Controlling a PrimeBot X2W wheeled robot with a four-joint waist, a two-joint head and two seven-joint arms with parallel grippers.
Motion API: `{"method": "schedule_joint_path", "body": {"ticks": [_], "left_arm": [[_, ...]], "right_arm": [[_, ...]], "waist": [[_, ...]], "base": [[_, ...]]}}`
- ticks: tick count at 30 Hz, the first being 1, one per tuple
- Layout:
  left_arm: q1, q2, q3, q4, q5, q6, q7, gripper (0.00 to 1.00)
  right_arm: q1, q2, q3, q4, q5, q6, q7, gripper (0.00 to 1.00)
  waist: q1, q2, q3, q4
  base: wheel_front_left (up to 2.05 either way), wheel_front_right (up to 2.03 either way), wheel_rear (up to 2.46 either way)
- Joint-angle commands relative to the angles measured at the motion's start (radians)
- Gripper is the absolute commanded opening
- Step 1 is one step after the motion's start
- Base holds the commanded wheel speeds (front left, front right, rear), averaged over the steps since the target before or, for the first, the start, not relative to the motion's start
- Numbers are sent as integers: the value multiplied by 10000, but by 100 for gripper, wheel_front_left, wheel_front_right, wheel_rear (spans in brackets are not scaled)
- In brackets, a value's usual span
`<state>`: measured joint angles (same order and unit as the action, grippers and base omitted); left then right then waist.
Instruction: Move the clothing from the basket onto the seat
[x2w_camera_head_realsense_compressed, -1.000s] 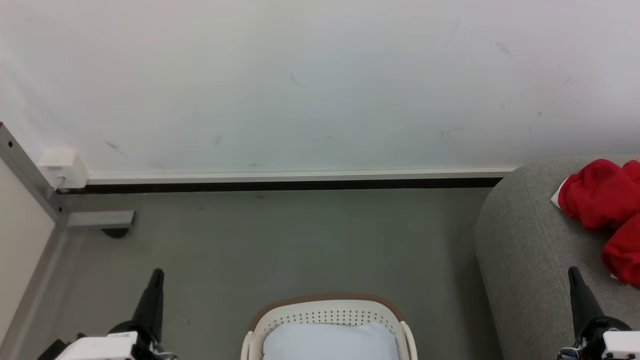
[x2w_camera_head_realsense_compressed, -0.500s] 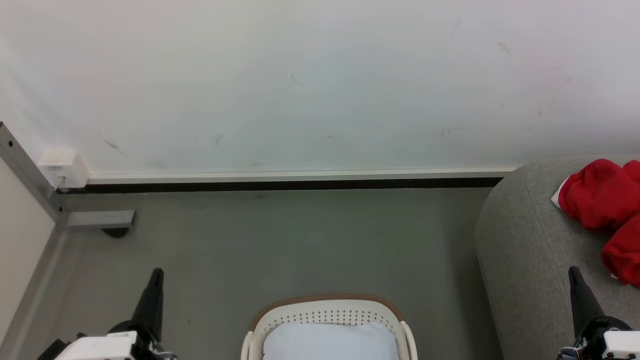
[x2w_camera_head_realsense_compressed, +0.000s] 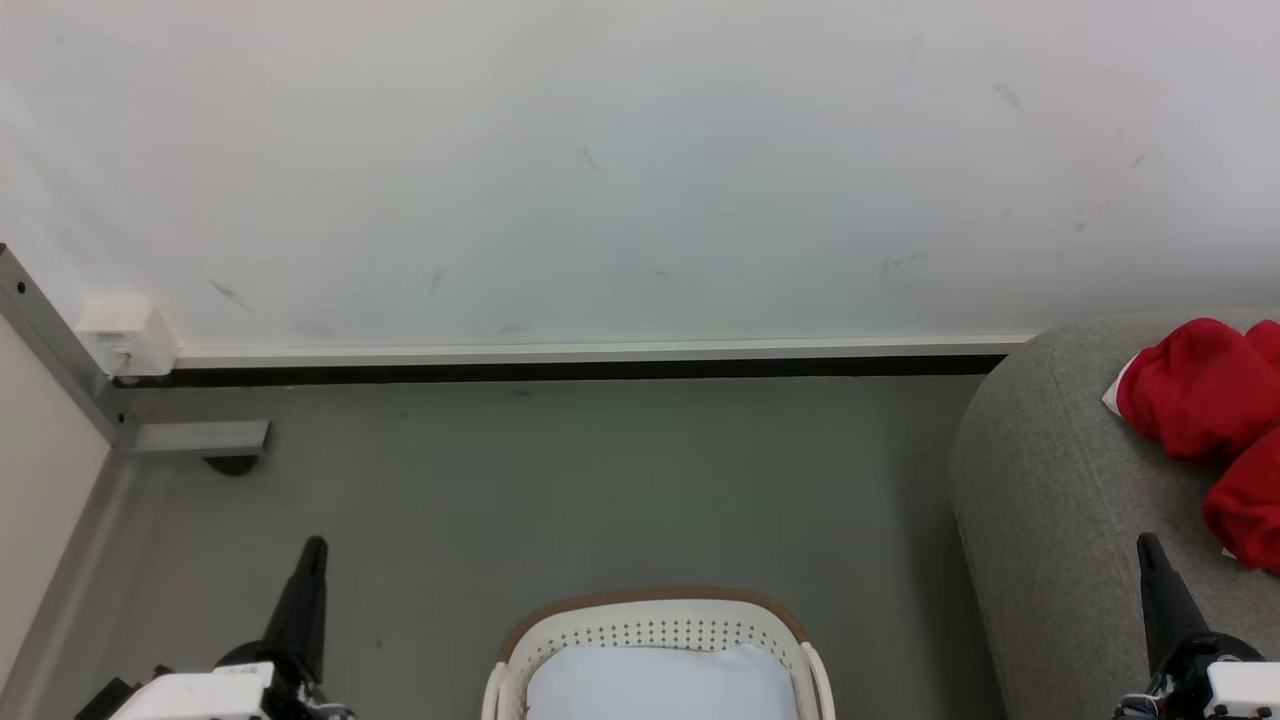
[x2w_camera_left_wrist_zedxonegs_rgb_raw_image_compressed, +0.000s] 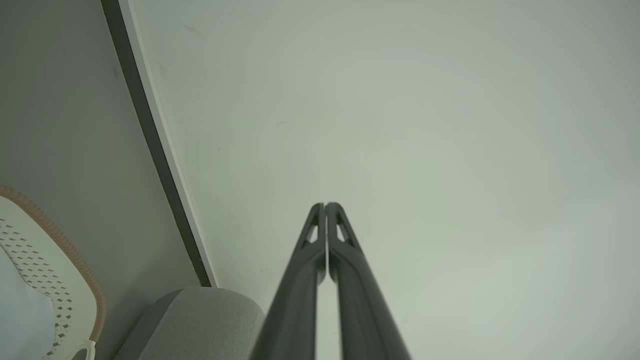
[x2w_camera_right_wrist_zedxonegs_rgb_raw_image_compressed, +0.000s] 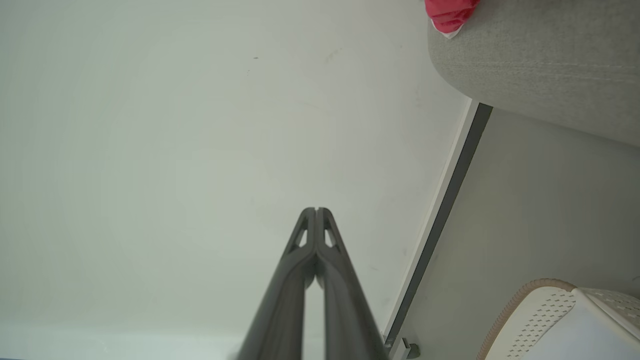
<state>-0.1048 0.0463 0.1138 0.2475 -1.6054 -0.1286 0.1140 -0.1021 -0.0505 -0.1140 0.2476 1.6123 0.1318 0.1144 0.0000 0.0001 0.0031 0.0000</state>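
Note:
Red clothing (x2w_camera_head_realsense_compressed: 1210, 410) lies bunched on the grey seat (x2w_camera_head_realsense_compressed: 1050, 500) at the right edge of the head view; a corner of the clothing (x2w_camera_right_wrist_zedxonegs_rgb_raw_image_compressed: 447, 15) also shows in the right wrist view. The white basket (x2w_camera_head_realsense_compressed: 655, 625) with a brown rim stands at the bottom centre, showing only its pale lining. My left gripper (x2w_camera_head_realsense_compressed: 314, 547) is shut at the lower left, well left of the basket, holding nothing. My right gripper (x2w_camera_head_realsense_compressed: 1146, 541) is shut at the lower right, in front of the seat, below the clothing and apart from it. Both wrist views show the fingers (x2w_camera_left_wrist_zedxonegs_rgb_raw_image_compressed: 325, 206) (x2w_camera_right_wrist_zedxonegs_rgb_raw_image_compressed: 316, 210) pressed together against the wall.
A white wall with a pale skirting and dark gap runs across the back. A grey metal frame foot (x2w_camera_head_realsense_compressed: 200, 440) and a white box (x2w_camera_head_realsense_compressed: 125, 335) sit at the left corner. Grey floor (x2w_camera_head_realsense_compressed: 600, 480) lies between the wall, the basket and the seat.

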Motion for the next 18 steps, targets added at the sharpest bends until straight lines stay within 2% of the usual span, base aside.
{"method": "schedule_joint_path", "body": {"ticks": [1,18], "left_arm": [[-85,73,19,-36,-136,-43,41,0],[-85,73,18,-37,-137,-43,40,0]], "right_arm": [[-121,9,-46,-57,0,-21,38,0],[-121,9,-46,-57,-1,-21,39,0]], "waist": [[0,-1,0,0],[0,-1,0,0]], "base": [[0,0,0],[0,0,0]]}}
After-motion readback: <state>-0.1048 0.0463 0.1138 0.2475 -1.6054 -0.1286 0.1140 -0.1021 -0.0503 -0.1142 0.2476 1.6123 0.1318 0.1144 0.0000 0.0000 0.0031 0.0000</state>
